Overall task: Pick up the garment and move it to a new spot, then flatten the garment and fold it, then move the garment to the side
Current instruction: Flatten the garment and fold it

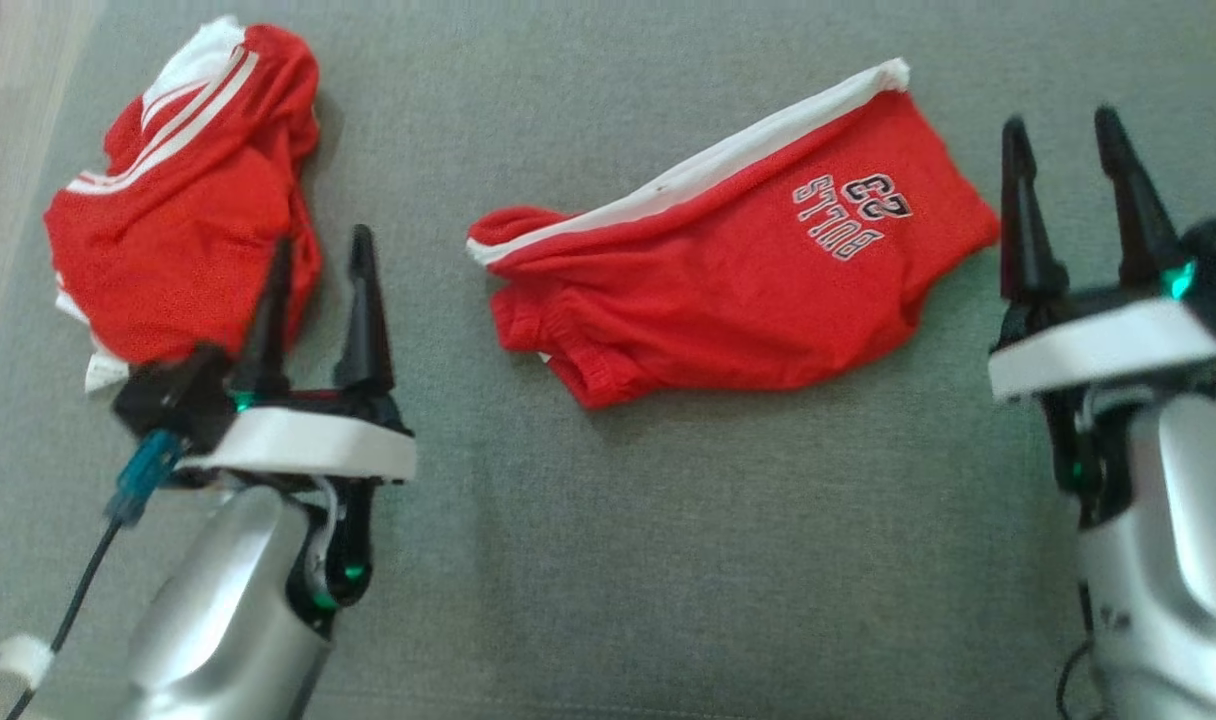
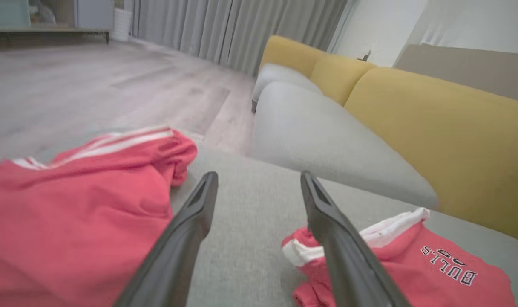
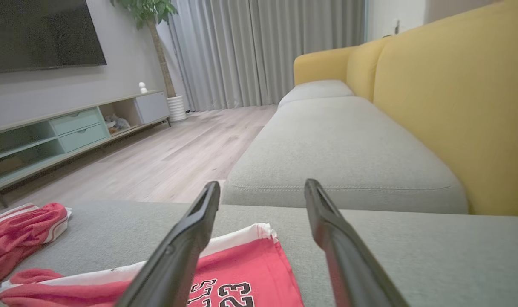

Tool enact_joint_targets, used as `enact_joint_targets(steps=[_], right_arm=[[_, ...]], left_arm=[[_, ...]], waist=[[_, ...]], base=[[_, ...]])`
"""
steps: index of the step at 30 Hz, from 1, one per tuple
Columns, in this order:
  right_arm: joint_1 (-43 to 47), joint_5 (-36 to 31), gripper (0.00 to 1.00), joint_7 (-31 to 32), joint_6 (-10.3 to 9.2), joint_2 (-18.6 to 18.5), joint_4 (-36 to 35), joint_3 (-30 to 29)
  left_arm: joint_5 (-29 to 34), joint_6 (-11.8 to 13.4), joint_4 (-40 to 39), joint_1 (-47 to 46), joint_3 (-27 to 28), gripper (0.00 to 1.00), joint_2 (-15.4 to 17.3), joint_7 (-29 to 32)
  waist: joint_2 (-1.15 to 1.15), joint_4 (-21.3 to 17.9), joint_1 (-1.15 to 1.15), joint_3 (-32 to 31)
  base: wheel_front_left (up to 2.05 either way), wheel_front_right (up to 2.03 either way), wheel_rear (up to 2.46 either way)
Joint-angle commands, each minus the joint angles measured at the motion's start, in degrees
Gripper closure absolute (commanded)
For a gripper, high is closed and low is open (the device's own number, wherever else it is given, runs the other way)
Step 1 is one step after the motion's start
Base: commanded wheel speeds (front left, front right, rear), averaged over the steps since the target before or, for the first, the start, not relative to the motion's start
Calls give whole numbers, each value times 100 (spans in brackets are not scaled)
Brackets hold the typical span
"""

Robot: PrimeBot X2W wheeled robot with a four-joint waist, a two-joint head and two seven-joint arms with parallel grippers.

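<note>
**Both pincers wide open and empty, Bulls shorts lying mid-cushion**

Starting far left: a crumpled red garment [image 1: 183,190] with white stripes sits heaped near the edge of the grey cushion [image 1: 608,560]. Right beside its near corner hovers the left gripper [image 1: 322,240], fingers spread apart with nothing between them. The left wrist view shows bare cushion in the gap.

On to centre stage, and here are the Bulls shorts [image 1: 738,270]. They lie on the cushion between the two grippers, and neither one touches them. Their long axis runs across the robot's front, slanting from near-left to far-right. The bunched, gathered waistband [image 1: 568,350] points toward the left gripper, and the leg end with the "BULLS 23" print [image 1: 853,215] points right. A white side stripe [image 1: 708,165] runs along the far edge. The print reads upside down from the head camera. The cloth is rumpled, and the left end is rolled in on itself.

Over on the right, the right gripper [image 1: 1060,120] has its fingers parted and is empty too. It hangs just beside the leg-end corner, close but clear of it.

My read is that this is a moment between grasps. The shorts are down but nowhere near flat, so smoothing looks like the job in hand. The next move calls for one pincer at each end, left on the waistband and right on the leg corner. Each should come in low, nip the fabric cleanly, then draw it apart along that slanted axis.
</note>
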Motion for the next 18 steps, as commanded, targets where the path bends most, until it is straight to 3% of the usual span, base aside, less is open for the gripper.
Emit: enact_joint_targets(steps=[1, 9, 18], right_arm=[[192, -115, 0, -7, -11, 111, -427, 57], [1369, -409, 0, 424, -11, 376, -1745, -134], [2340, -298, 0, 810, -11, 439, -2384, -207]], left_arm=[[238, 153, -352, 23, 312, 0, 236, -101], [1135, 537, -1061, 563, 524, 0, 645, -173], [1270, 656, -975, 1072, 450, 0, 872, -88]], waist=[[0, -102, 1, -128], [0, -300, 1, -342], [0, -457, 1, -512]], base=[[0, 0, 0], [0, 0, 0], [0, 0, 0]])
